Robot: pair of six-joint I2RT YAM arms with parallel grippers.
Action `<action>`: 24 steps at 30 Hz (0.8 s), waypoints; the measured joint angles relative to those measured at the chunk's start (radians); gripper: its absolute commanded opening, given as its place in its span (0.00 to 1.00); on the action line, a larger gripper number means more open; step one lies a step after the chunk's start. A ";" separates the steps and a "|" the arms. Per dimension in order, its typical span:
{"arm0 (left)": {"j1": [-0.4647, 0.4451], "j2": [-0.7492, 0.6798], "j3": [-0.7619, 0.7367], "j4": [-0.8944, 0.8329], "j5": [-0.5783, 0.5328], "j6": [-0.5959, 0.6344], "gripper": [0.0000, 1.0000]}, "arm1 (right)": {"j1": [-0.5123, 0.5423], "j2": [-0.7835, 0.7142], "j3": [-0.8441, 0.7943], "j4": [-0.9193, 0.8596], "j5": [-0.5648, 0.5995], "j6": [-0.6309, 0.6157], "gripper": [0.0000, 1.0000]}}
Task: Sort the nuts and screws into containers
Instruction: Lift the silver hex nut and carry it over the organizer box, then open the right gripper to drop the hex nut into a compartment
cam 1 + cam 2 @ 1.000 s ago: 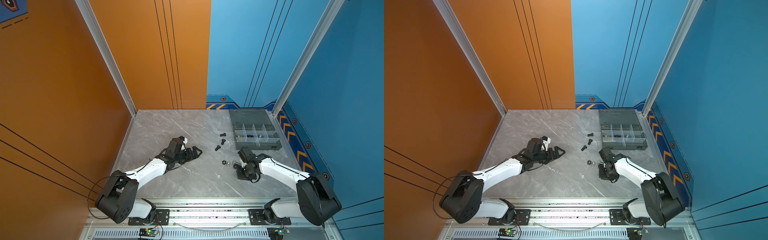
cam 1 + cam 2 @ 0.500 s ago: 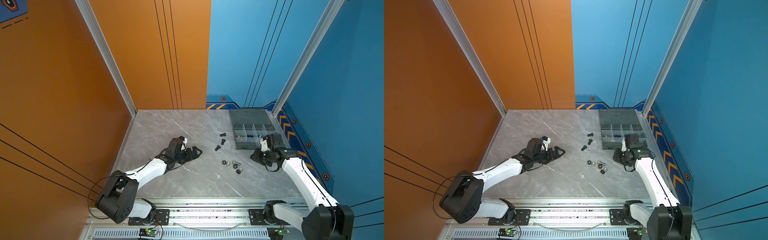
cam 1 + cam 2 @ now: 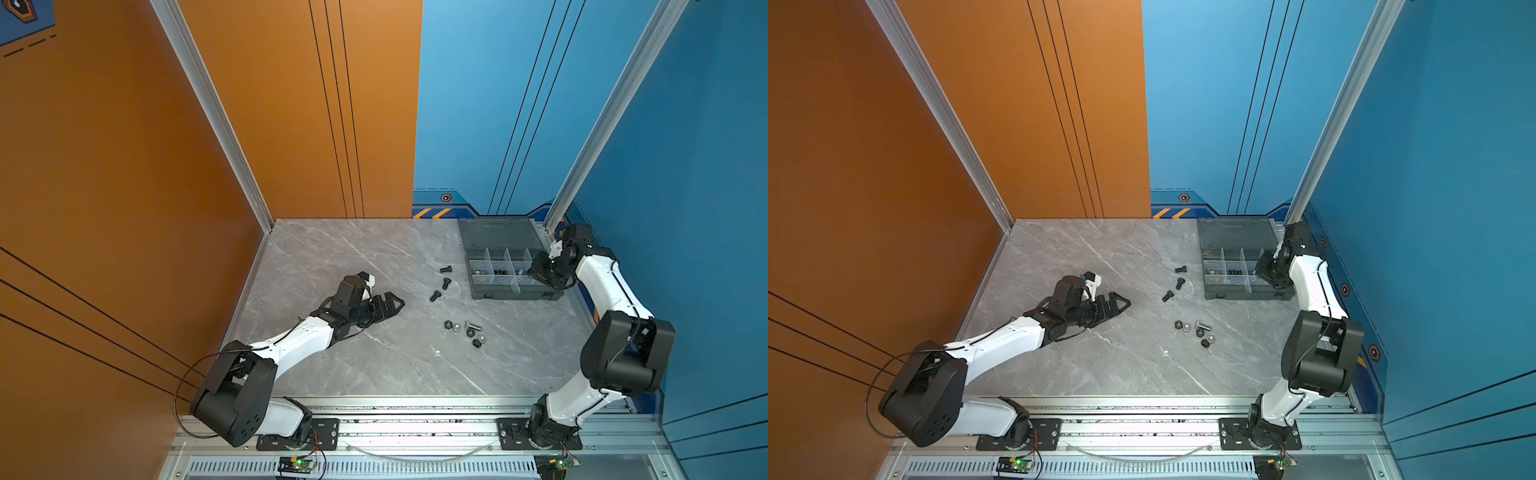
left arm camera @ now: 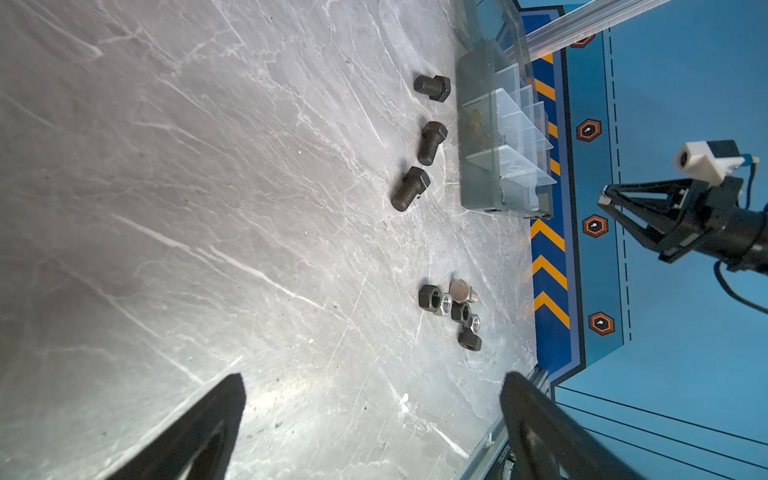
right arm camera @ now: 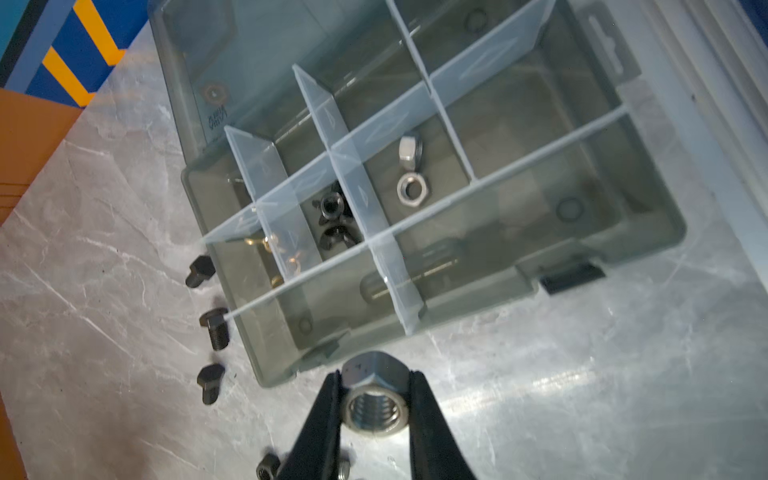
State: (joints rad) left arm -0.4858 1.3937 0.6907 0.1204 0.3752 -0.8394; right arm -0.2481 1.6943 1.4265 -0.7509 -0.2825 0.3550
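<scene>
Silver nut (image 5: 376,401) clamped in right end effector (image 5: 375,379) — now carried across to the containers (image 5: 465,297) — left end effector (image 4: 374,376) spread wide

I count three black bolts (image 4: 432,143), one silver bolt (image 4: 460,291), three black nuts (image 4: 430,297), two silver nuts (image 4: 445,304) loose; two more in one box (image 5: 469,297); one nut (image 5: 374,399) I hold.
</scene>
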 measured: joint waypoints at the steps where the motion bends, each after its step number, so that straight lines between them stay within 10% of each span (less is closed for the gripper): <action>1: 0.000 0.000 0.000 0.002 0.000 0.000 0.98 | -0.001 0.032 0.033 0.003 0.000 0.000 0.04; 12: 0.000 0.000 0.000 0.011 0.000 -0.007 0.98 | -0.008 0.359 0.363 -0.001 0.002 0.011 0.04; 24: 0.000 0.000 0.000 0.011 0.000 -0.007 0.98 | -0.008 0.443 0.377 -0.019 0.002 0.011 0.17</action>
State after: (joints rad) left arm -0.4854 1.3937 0.6907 0.1310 0.3752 -0.8467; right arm -0.2562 2.1372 1.8038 -0.7704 -0.2810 0.3656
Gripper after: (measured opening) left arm 0.976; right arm 0.249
